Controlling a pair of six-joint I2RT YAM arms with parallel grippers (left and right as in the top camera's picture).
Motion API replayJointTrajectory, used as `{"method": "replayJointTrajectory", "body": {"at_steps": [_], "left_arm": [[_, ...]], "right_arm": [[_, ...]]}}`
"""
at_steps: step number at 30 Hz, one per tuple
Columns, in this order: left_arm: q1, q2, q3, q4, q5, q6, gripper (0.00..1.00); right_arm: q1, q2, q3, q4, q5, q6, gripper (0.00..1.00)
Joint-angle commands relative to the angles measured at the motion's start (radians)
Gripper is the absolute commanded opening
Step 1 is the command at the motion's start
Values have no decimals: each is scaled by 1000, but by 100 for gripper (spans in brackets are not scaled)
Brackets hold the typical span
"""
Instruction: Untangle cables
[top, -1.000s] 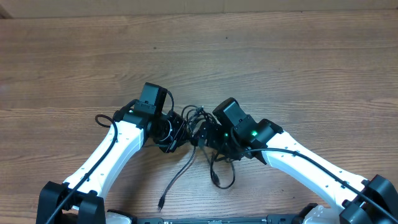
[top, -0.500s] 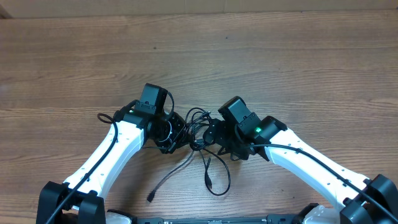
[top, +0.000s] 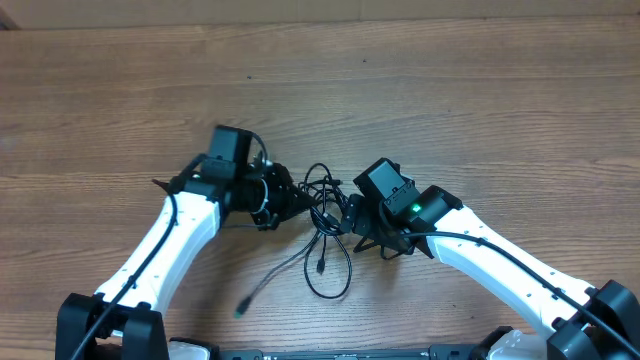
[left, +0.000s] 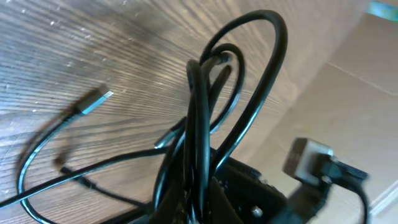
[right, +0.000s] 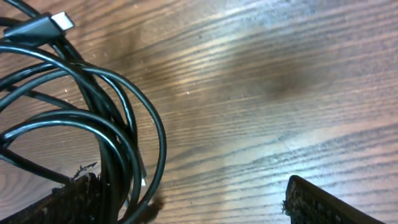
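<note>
- My left gripper (top: 290, 200) looks clamped on a tight bunch of the cables (top: 322, 190). It holds the knot up off the tabletop (top: 450, 90) so the loops hang open.
- My right gripper (top: 352, 216) faces it from the other side with its jaws spread wide. Strands rest against one finger (right: 78, 194), but nothing is pinched.
- Two loose ends trail toward me, one ending in a silver-tipped plug (left: 99, 98).
- The crossed loops between the grippers are the obstacle. I judge that a blind pull would tighten them.
</note>
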Motion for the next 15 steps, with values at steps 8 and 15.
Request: {"method": "replayJointTrajectory", "body": {"at_steps": [8, 15], "left_arm": [[58, -24, 23, 12, 105, 124, 4], [58, -24, 23, 11, 102, 145, 4]], "right_arm": [[-16, 3, 12, 79, 49, -84, 100], [-151, -5, 34, 50, -93, -85, 100]]}}
